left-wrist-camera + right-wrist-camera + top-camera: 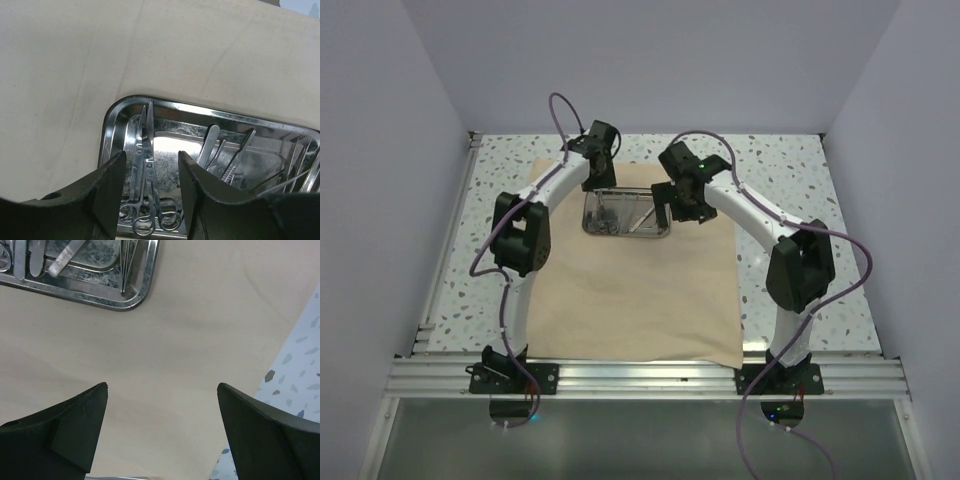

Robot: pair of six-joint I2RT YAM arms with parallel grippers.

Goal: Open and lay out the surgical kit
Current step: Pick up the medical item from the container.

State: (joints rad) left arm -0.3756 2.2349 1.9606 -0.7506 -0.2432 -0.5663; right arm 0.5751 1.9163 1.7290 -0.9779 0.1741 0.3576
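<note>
One steel tray [620, 234], long axis left-right

The left arm [525, 240] and right arm [800, 265] rise from their bases, bend at the elbows and reach inward toward each other over the far middle of the counter. The left gripper [151, 192] points steeply down, its dark fingers [107, 192] part-way apart with a clear gap between them. The right gripper [162, 432] also points down, its fingers [75, 435] spread wide.
</note>
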